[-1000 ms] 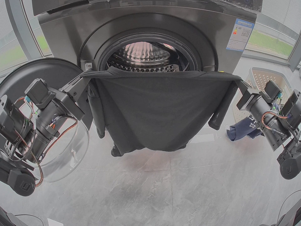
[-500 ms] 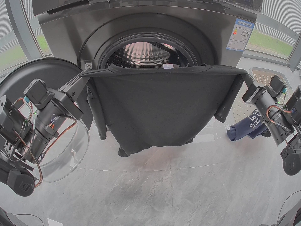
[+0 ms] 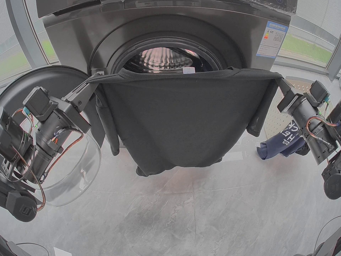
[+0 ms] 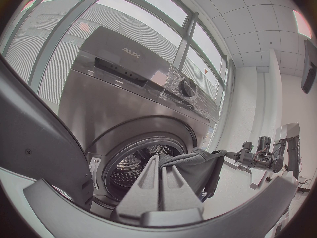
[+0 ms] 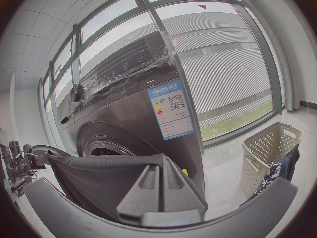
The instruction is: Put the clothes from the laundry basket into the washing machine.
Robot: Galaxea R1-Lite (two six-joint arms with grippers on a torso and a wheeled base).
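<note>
T-shirt [image 3: 177, 118], black, hangs spread between the two pincers. Left gripper [image 3: 93, 80] is clamped on one shoulder corner and right gripper [image 3: 281, 82] on the other, with the fabric drooping below and between them. Collar edge lies just in front of the washing machine [image 3: 160, 22] drum opening [image 3: 163, 59]. Laundry basket [image 5: 271, 146] stands beyond the right gripper, navy garment [image 3: 282, 143] draped over its rim.

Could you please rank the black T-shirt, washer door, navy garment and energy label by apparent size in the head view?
1. black T-shirt
2. washer door
3. navy garment and energy label: look alike, garment partly hidden, so unranked.
</note>
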